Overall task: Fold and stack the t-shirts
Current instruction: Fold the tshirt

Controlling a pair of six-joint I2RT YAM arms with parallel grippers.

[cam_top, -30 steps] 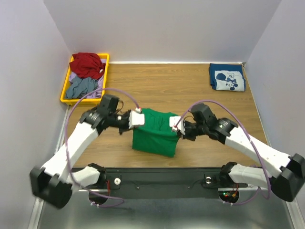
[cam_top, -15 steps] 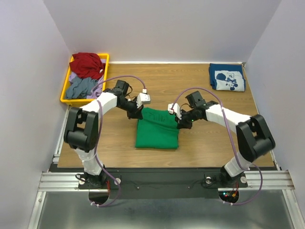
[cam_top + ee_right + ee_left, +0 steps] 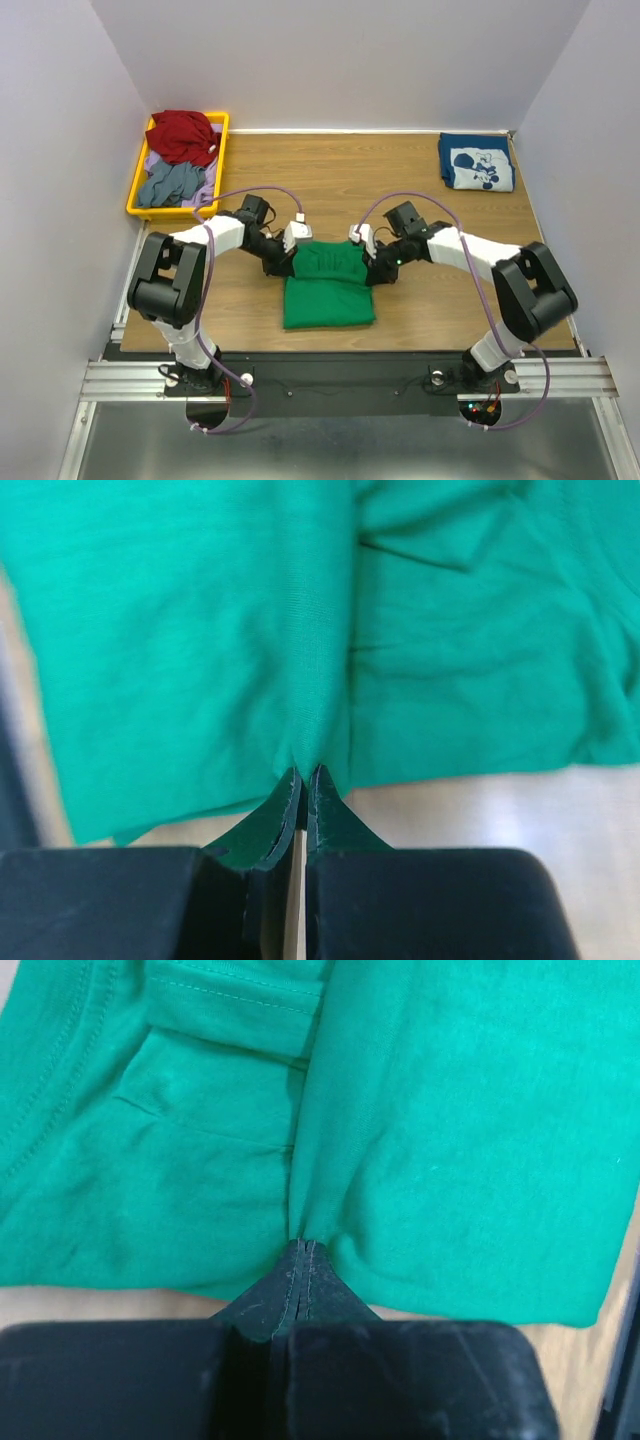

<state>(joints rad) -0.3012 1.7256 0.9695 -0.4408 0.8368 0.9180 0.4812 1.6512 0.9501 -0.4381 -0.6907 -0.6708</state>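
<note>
Bright, even light overhead; the wrist feeds are close up and darker low down.
I get only faint, soft shadows under the arms (image 3: 470, 245) on the matte table (image 3: 420, 190). The green t-shirt (image 3: 450, 1110) reads sharp on the left wrist view but blurred on the right. My black fingers (image 3: 285, 1298) at 6 o'clock sit underexposed, and the right wrist's 9 o'clock edge blurs.

Bare table (image 3: 380, 170) beyond green t-shirt (image 3: 327, 298)

A wooden table top (image 3: 340, 185) fills the middle, under soft, even light. Plain pale walls close it in: the back wall (image 3: 340, 60) at 12 o'clock, the left wall (image 3: 55, 160) at 9, the right wall (image 3: 595, 120) at 3. At 6 o'clock an aluminium rail (image 3: 130, 377) edges the table, with a dull grey surface (image 3: 350, 452) below it.
</note>
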